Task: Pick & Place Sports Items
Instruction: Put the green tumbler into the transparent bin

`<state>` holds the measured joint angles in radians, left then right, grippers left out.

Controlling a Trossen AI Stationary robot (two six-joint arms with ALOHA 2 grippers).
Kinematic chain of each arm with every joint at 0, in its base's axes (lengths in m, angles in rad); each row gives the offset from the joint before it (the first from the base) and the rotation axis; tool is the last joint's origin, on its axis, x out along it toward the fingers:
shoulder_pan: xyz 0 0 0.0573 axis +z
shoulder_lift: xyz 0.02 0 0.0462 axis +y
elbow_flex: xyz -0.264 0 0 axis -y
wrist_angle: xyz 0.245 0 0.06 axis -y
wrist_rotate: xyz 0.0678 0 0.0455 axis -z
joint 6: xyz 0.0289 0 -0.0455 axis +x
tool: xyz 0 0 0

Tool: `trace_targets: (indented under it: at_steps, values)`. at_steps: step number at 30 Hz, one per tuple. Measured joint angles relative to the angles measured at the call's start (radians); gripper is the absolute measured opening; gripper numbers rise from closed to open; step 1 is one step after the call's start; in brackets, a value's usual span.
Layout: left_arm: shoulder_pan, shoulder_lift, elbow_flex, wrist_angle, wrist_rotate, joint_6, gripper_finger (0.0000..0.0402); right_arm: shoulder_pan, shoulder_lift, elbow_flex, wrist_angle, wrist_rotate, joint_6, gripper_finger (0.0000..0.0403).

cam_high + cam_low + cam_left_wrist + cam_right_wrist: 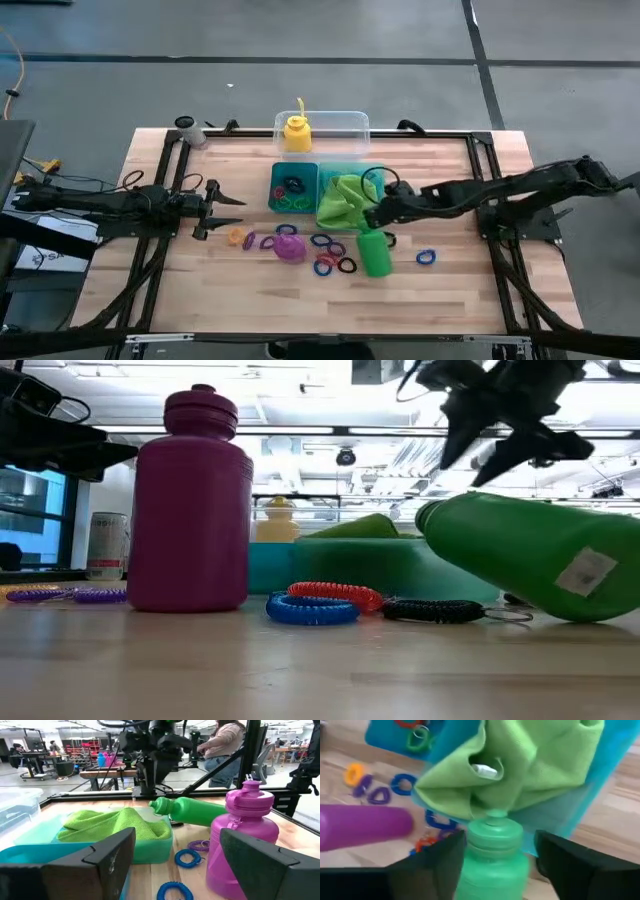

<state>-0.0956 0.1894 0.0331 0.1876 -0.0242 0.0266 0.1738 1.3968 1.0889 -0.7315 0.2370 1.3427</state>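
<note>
A green bottle (373, 252) lies on its side on the table, its cap end (495, 827) by the teal tray (276, 205). My right gripper (372, 215) hangs open above that cap end, clear of it (475, 460). A lime-green cloth (345, 198) fills the tray's right compartment; rings (291, 190) lie in its left one. A purple bottle (290, 247) stands upright on the table among several loose rings (330, 258). A yellow bottle (296, 132) stands in the clear tub (345, 122). My left gripper (235, 210) waits open and level, left of the tray.
One blue ring (426, 257) lies apart, right of the green bottle. A can (187, 128) stands at the far left corner. Black frame rails (480, 180) run along the table's sides. A person (225, 740) stands in the room beyond the table.
</note>
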Motion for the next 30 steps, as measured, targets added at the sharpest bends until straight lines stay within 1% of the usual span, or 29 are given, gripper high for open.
trace_targets:
  at_steps: [4,8,10,13,17,30]
  values:
    - [0.000,0.000,0.000,0.000,0.000,0.000,0.0236,0.005,0.000,0.000,0.019,0.029,0.023,0.0255]
    - [0.000,0.000,0.000,0.000,0.000,0.000,0.0236,0.037,0.000,0.000,0.042,0.112,0.023,0.0315]
    - [0.000,0.000,0.000,0.000,0.000,0.000,0.0236,0.054,0.004,0.000,0.055,0.148,0.023,0.0339]
    - [0.000,0.000,0.000,0.000,0.000,0.000,0.0236,0.070,0.018,0.000,0.061,0.158,0.023,0.0364]
    - [0.000,0.000,0.000,0.000,0.000,0.000,0.0236,0.086,0.041,0.000,0.081,0.161,0.036,0.0377]
    - [0.000,0.000,0.000,0.000,0.000,0.000,0.0236,0.095,0.165,0.000,0.099,0.126,0.042,0.0378]
